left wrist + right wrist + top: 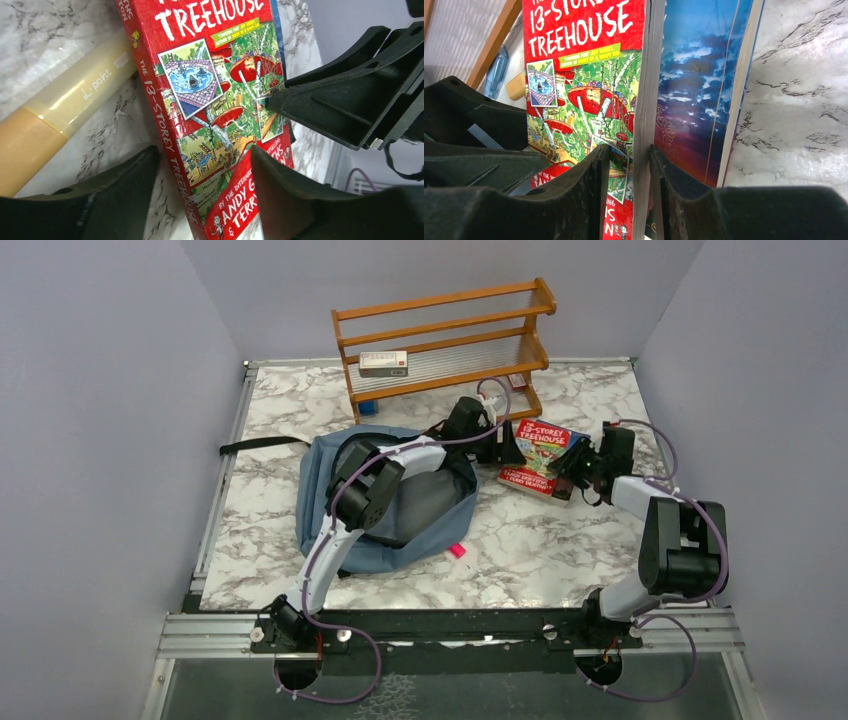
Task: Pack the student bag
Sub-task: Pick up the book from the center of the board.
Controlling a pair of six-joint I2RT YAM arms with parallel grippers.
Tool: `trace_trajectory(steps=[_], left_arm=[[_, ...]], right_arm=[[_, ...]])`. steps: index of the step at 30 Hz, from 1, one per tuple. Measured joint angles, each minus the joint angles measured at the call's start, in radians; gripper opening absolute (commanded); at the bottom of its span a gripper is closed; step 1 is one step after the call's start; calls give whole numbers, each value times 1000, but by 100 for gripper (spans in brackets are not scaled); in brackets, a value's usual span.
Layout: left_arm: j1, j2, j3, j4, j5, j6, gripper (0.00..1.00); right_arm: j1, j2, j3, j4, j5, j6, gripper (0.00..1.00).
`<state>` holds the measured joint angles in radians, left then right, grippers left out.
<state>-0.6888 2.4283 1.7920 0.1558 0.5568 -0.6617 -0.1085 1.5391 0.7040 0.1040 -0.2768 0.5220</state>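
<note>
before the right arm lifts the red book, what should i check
1. Right fingers straddle the red book's page edge: ok
2. Right grip closed firmly: cannot tell
3. Blue book outside that grip: ok
4. Left fingers open, not pinching the red book: ok
5. Bag mouth open: ok
6. Way to the bag free: not ok, left arm lies across it
</note>
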Motion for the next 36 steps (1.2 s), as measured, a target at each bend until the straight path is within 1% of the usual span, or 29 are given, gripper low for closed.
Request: trace_trajectory(steps=[5,10,13,17,20,24,25,27,28,32,36], left_arm=[[2,9,-21,46,39,-40,44],[6,9,-24,55,43,-51,26],[6,3,-24,65,45,-56,17],[5,-22,-21,60,45,-53,9],[3,-53,-18,25,40,-28,6],[1,-123,-18,-47,16,39,8],[1,-145,-18,-59,14,56,6],[1,-202,-21,-83,18,100,0],[1,-232,-27,-87,21,115,0],[3,-400,-108,-98,21,202,0],[3,-602,-206,-131,8,315,0]], right_arm=[[0,5,0,11,-3,0,38],[0,-14,-16,16,6,1,39],[0,-51,-39,4,24,0,41],[2,-122,-53,-58,58,-8,47],[2,-207,-53,-106,91,-24,53],[2,-369,-51,-138,119,-53,56],[2,-404,-48,-145,120,-58,57],[2,-458,-33,-159,121,-66,58],[2,-482,-22,-161,118,-69,58],[2,-524,42,-162,54,-70,61],[2,-524,106,-154,-79,-59,65]])
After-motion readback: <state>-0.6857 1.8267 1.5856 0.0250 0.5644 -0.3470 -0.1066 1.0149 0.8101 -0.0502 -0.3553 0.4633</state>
